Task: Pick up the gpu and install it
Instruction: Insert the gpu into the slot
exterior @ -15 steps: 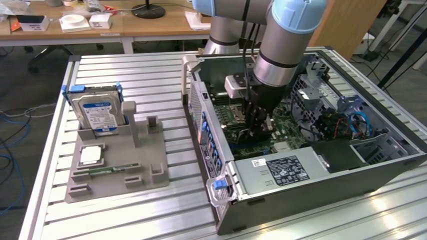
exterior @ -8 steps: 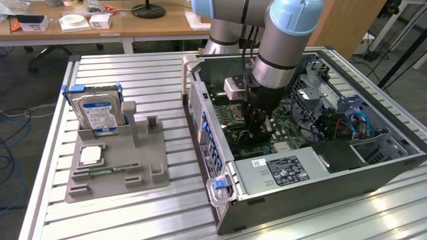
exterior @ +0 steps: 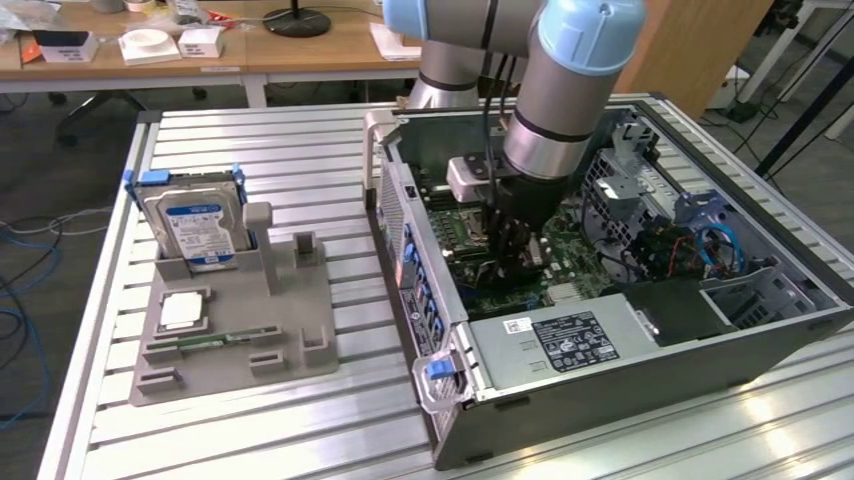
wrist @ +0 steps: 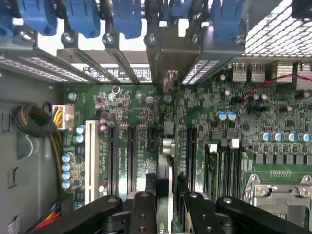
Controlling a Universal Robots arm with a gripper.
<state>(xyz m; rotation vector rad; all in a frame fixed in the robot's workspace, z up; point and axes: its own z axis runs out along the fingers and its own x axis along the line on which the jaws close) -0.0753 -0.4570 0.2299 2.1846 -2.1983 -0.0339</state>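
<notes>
Reaching down into the open computer case [exterior: 587, 330], the gripper [wrist: 168, 197] clenches the gpu [wrist: 166, 146], which is seen edge-on, standing upright over the green motherboard [wrist: 273, 122]. Empty expansion slots [wrist: 111, 156] flank the card closely on both sides; its far end nears the rear bracket openings [wrist: 161, 53].

Exterior view looks down from high and off to one side at the open computer case [exterior: 601, 300] around the gripper [exterior: 514, 262]. Wrist view sits close above the gripper [wrist: 168, 204], facing the motherboard [wrist: 204, 131]; both share it.
</notes>
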